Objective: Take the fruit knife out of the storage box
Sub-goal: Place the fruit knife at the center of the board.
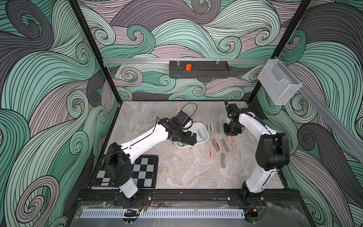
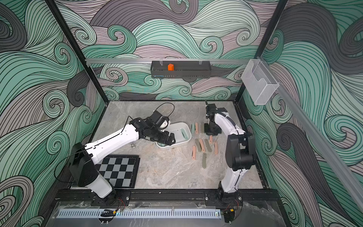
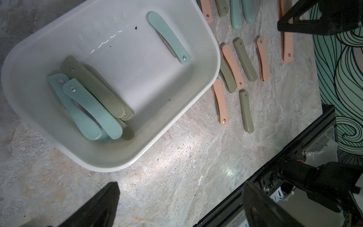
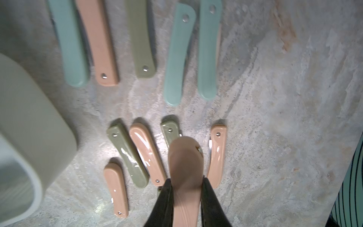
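Top view, front edge: two arm bases sit on a black rail. A checkerboard (image 1: 145,171) lies flat on the surface (image 1: 186,176) beside the left arm's base.

Left gripper: the left gripper (image 3: 180,184) hangs with its jaws spread wide and nothing between them. Both top views place it above the near end of the storage box.

Storage box: the storage box (image 3: 215,59) stands on the surface roughly midway between the two arms. It is white, with rounded corners and low walls.

Knives in the box: a pile of folded fruit knives lies at the near end. It includes an olive knife (image 3: 96,90) and two teal knives (image 3: 92,108) pressed against it, with more handles underneath; how many cannot be told. A lone teal knife (image 3: 169,37) lies apart on the bare floor of the box toward the far end.

Right gripper: the right gripper (image 4: 186,178) is clenched on a peach knife (image 4: 184,157), whose handle juts out between the jaws. The knife is clear of the surface.

Near group: the near group of knives (image 4: 127,155) lies loose on the surface, just beside the box on the right arm's side. They are olive and peach and roughly parallel, and the held knife is over them.

Far row: the far row of knives (image 4: 141,39) lies beyond them, in teal, peach and olive, with the two teal ones farthest from the box almost touching.

Back wall: a black tray (image 1: 199,71) hangs from a rail with an orange block (image 1: 188,67) in it.

Right wall: a clear mesh basket (image 1: 279,82) hangs from its own rail.
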You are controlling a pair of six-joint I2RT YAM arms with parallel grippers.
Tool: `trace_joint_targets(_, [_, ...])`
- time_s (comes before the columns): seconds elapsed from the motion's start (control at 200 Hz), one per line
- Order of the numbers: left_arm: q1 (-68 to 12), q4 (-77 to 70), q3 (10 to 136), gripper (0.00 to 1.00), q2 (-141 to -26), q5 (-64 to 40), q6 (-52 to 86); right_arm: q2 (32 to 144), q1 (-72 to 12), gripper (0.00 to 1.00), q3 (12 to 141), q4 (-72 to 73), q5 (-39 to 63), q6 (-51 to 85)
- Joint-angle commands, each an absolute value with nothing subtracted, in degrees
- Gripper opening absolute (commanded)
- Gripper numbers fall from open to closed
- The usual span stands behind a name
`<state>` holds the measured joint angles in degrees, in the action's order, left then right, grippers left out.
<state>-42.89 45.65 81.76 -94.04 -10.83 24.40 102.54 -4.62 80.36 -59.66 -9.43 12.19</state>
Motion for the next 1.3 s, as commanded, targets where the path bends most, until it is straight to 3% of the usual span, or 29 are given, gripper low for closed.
trace_joint_targets(0.0, [-43.1,46.6,83.6,0.99,-94.0,-9.9,23.2,103.1,-2.5,0.22,79.3,-58.0,-9.6,12.2])
trace_joint_targets(1.031, [-42.8,49.2,82.8,0.99,-95.0,-7.6,21.2,110.7,-2.3,0.22,71.7,-54.2,-8.1,12.2])
trace_joint_targets(1.151, [-42.7,49.1,82.3,0.99,-94.7,-7.5,21.1,110.4,-2.3,0.26,71.6,-54.4,-7.9,12.1])
trace_joint_targets(1.296, [-42.6,49.0,81.9,0.99,-94.2,-7.3,21.1,107.7,-2.6,0.42,71.7,-54.2,-7.3,12.1])
